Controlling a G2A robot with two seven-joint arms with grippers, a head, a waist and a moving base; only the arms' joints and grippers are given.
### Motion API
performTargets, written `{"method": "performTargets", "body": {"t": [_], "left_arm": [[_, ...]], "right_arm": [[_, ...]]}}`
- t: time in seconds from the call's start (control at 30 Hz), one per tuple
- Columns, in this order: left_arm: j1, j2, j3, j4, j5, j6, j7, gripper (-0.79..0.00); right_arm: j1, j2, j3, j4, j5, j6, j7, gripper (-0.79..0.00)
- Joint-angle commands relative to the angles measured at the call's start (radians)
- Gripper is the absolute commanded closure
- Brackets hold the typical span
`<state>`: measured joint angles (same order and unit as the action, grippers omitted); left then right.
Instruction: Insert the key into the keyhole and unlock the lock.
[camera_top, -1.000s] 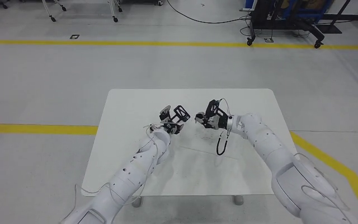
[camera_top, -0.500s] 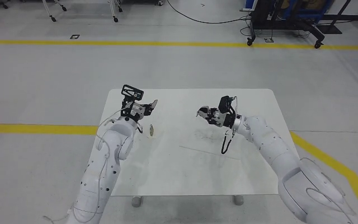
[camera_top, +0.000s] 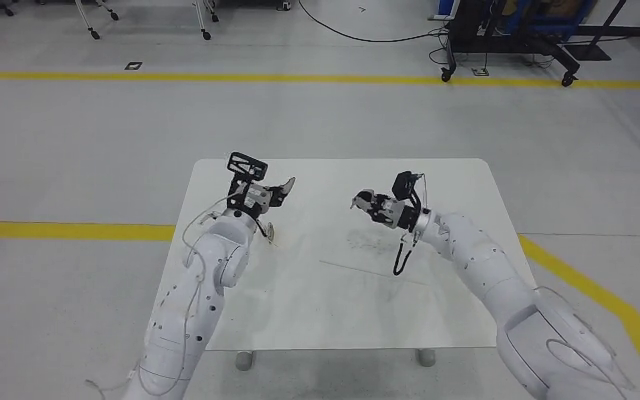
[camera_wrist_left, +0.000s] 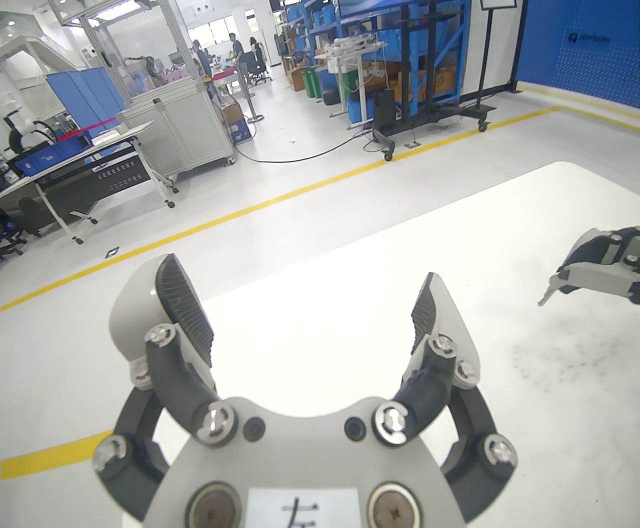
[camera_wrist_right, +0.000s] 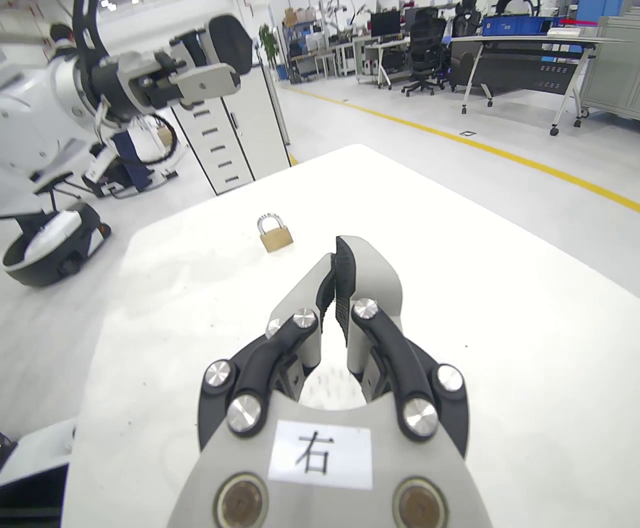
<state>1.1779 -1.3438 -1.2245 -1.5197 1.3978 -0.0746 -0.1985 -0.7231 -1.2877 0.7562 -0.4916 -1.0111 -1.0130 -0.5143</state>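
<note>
Near the small brass padlock (camera_wrist_right: 275, 234) on the white table (camera_wrist_right: 500, 325), the left gripper (camera_wrist_left: 300, 280) hangs splayed and empty, the right gripper (camera_wrist_right: 338, 260) farther off pinching a thin silver key (camera_wrist_left: 547, 296).

Brass padlock (camera_wrist_right: 275, 234) upright on the bench (camera_wrist_right: 475, 310), silver shackle closed. Silver key (camera_wrist_left: 546, 296) pinched in the right tool (camera_wrist_right: 334, 265), blade tip sticking out.

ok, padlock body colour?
The padlock body is brass-gold, shackle silver; right wrist view shows it best.
</note>
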Motion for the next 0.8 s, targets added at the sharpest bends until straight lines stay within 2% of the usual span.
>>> {"method": "performTargets", "body": {"t": [0.0,0.07,0.1,0.2,0.37,0.5,0.63,0.77], "left_arm": [[0.007,-0.011,-0.03,-0.011,-0.235,-0.002,0.028,-0.785],[0.022,-0.013,-0.061,-0.024,-0.375,-0.022,0.018,-0.785],[0.033,-0.012,-0.085,-0.031,-0.443,-0.04,-0.005,-0.785],[0.042,-0.008,-0.135,-0.051,-0.584,-0.087,-0.044,-0.785],[0.04,-0.005,-0.168,-0.049,-0.74,-0.148,-0.098,-0.785],[0.039,-0.002,-0.182,-0.045,-0.851,-0.192,-0.148,-0.785],[0.035,0.0,-0.151,-0.041,-0.881,-0.243,-0.223,-0.785],[0.021,-0.002,-0.078,-0.03,-0.873,-0.292,-0.279,-0.785]], "right_arm": [[-0.027,-0.005,-0.002,-0.04,0.189,0.001,0.056,0.0],[-0.047,-0.008,-0.006,-0.073,0.337,0.001,0.117,0.0],[-0.058,-0.01,-0.009,-0.095,0.462,0.001,0.18,0.0],[-0.063,-0.008,-0.008,-0.128,0.702,0.001,0.346,0.0],[-0.064,-0.007,0.017,-0.177,1.018,0.001,0.552,0.0],[-0.078,-0.005,0.047,-0.21,1.264,0.001,0.759,0.0],[-0.095,-0.014,0.072,-0.227,1.486,0.001,0.963,0.0],[-0.098,-0.03,0.077,-0.212,1.599,0.001,1.157,0.0]]}}
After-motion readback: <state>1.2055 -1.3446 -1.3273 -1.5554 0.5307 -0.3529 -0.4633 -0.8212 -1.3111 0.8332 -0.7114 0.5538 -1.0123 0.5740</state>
